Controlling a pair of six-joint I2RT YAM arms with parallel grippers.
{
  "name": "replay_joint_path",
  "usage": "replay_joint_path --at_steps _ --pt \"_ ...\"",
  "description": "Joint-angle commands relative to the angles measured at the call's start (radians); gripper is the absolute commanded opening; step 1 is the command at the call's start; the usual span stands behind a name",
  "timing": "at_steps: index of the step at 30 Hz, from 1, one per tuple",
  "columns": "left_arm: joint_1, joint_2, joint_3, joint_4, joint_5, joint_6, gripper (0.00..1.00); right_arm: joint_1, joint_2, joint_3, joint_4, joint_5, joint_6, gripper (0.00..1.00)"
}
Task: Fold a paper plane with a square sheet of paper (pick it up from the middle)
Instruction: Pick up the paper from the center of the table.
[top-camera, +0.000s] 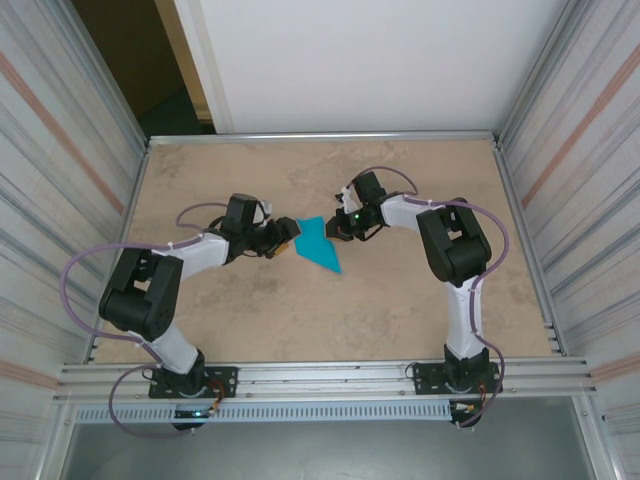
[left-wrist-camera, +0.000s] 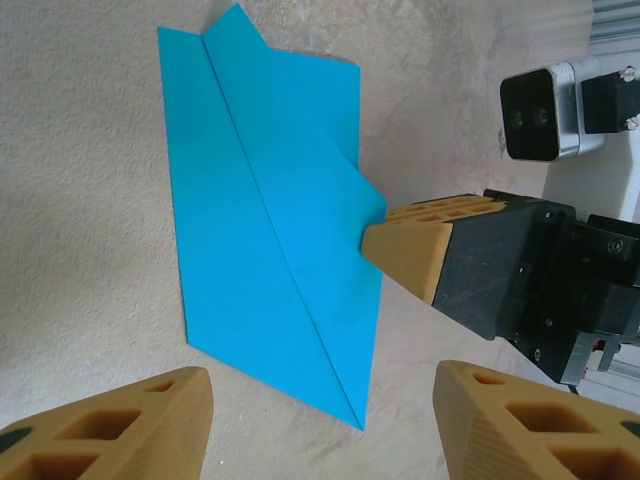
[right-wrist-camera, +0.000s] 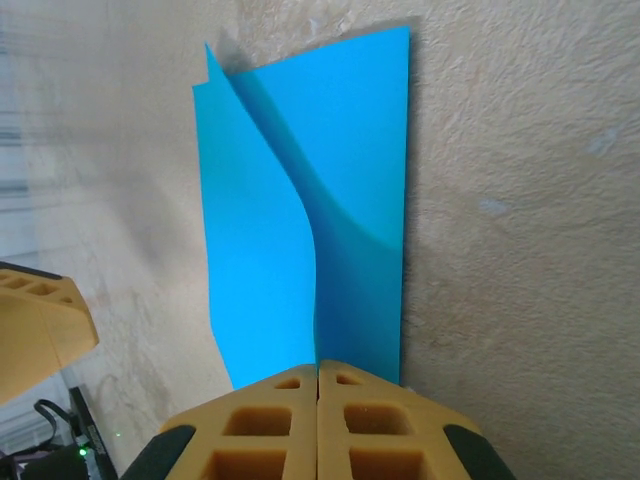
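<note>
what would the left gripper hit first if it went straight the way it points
Probably the folded blue paper just ahead of the left gripper; the right gripper pinching its edge lies beyond.

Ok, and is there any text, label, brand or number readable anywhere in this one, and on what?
None can be read.
The paper is plain blue and unprinted.
The left gripper and the right gripper carry no marks.
The wrist camera shows no legible label.
The table and the side walls bear no sign.

Paper (left-wrist-camera: 270, 250) plain turquoise-blue; fingers (right-wrist-camera: 270, 425) tan; table (top-camera: 400, 300) mottled beige
</note>
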Motion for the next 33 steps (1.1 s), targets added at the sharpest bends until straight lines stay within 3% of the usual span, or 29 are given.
replay_joint_path --at_steps 1,12,24,33 --pt "-0.007 -0.001 0.017 0.021 0.035 -0.008 0.61 0.005 -0.036 -0.006 0.027 -0.031 -0.006 0.04" --pt "-0.008 -0.118 -0.026 0.279 0.139 -0.071 0.64 -0.030 -0.312 -0.109 0.240 -0.122 0.200 0.04" --pt "-0.075 -0.164 0.035 0.455 0.210 -0.072 0.65 -0.045 -0.457 -0.183 0.580 -0.181 0.568 0.03" --pt "-0.089 -0.145 0.049 0.591 0.239 -0.126 0.45 -0.054 -0.483 -0.193 0.704 -0.217 0.678 0.04"
